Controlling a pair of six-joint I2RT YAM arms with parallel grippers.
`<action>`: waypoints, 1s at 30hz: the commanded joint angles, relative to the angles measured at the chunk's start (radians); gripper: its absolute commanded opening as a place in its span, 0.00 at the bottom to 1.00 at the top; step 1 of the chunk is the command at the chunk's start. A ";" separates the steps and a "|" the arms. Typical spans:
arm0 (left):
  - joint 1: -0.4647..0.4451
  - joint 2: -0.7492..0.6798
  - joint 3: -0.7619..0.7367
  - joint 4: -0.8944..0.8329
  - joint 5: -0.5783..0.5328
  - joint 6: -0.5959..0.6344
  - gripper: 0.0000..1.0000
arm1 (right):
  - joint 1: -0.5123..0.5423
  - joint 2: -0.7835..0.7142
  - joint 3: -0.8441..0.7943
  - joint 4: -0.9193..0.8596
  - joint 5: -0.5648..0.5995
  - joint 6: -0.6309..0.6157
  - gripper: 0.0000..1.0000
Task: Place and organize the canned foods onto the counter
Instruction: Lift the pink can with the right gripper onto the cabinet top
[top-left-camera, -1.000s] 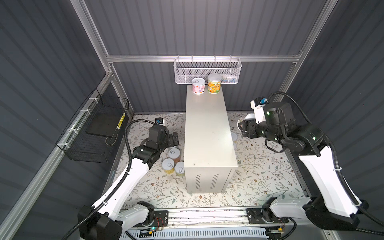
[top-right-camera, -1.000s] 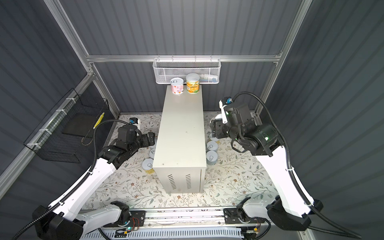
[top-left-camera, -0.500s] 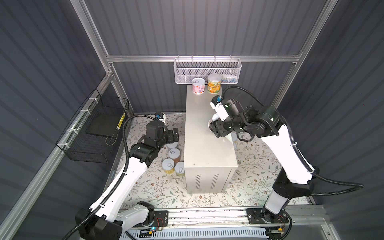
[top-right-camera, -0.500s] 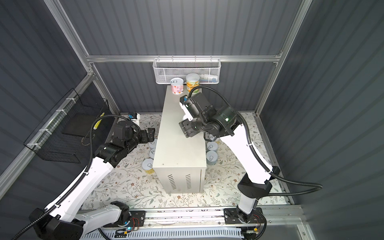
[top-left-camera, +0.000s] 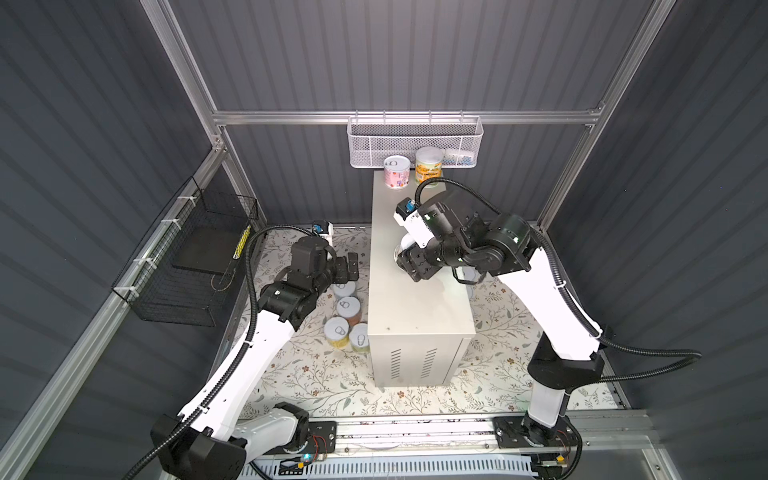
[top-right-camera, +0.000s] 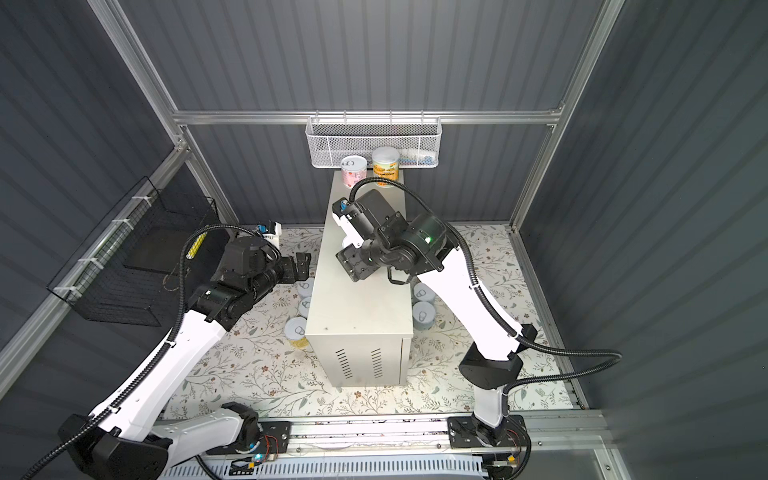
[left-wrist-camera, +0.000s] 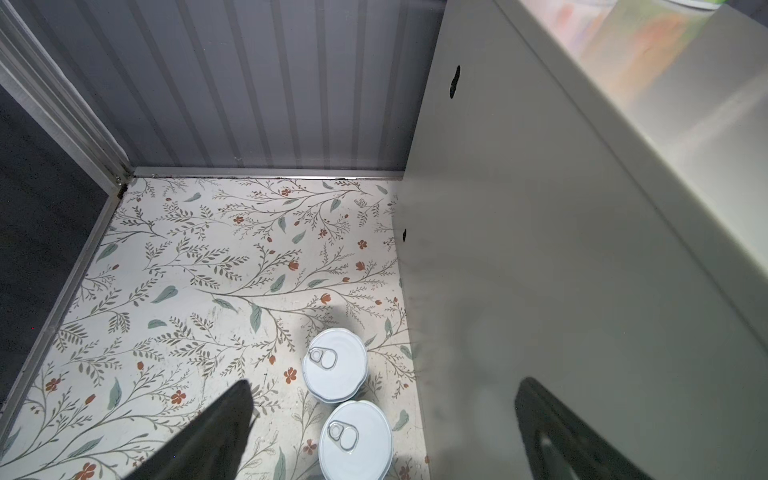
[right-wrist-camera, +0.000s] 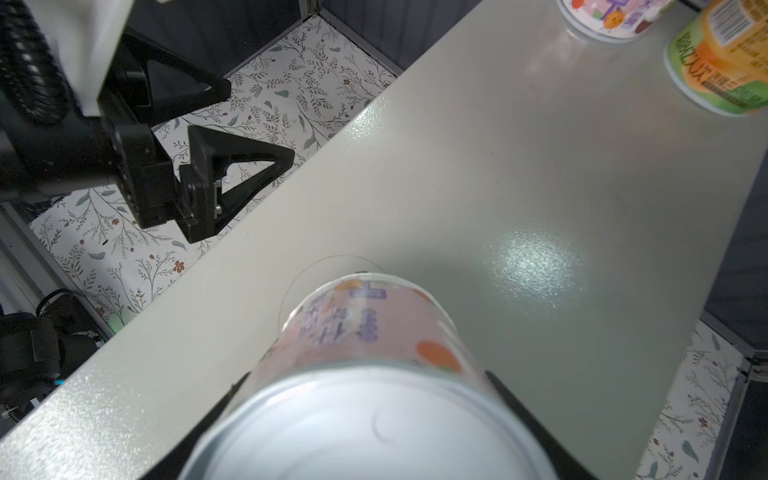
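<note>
The counter (top-left-camera: 415, 303) is a tall cream box standing on the floral floor. At its far end stand a pink can (top-left-camera: 397, 171) and an orange can (top-left-camera: 429, 165). My right gripper (top-left-camera: 409, 259) hangs over the middle of the counter top, shut on a pink-labelled can (right-wrist-camera: 365, 328); its fingers (right-wrist-camera: 505, 399) clasp the can's sides just below the lid. My left gripper (top-left-camera: 347, 266) is open and empty, raised high beside the counter's left wall. Beneath it two floor cans (left-wrist-camera: 335, 365) stand lid-up. Several cans (top-left-camera: 348, 307) line the floor left of the counter.
Two more cans (top-right-camera: 424, 293) stand on the floor right of the counter. A white mesh basket (top-left-camera: 415, 141) hangs on the back wall just above the counter's far end. A black wire basket (top-left-camera: 187, 266) juts from the left wall.
My right arm has swung from the floor right of the counter to above its top, carrying the pink can. The left gripper has barely shifted and stays open.
</note>
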 joint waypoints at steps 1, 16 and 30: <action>0.002 0.001 0.035 -0.034 -0.005 0.028 0.99 | 0.009 0.013 0.023 -0.002 -0.037 -0.013 0.56; 0.002 -0.008 0.029 -0.018 -0.023 0.039 0.99 | 0.012 0.054 0.063 0.037 -0.057 -0.013 0.87; 0.002 -0.150 0.049 -0.031 -0.085 0.108 0.99 | 0.012 -0.159 -0.086 0.381 -0.008 -0.002 0.99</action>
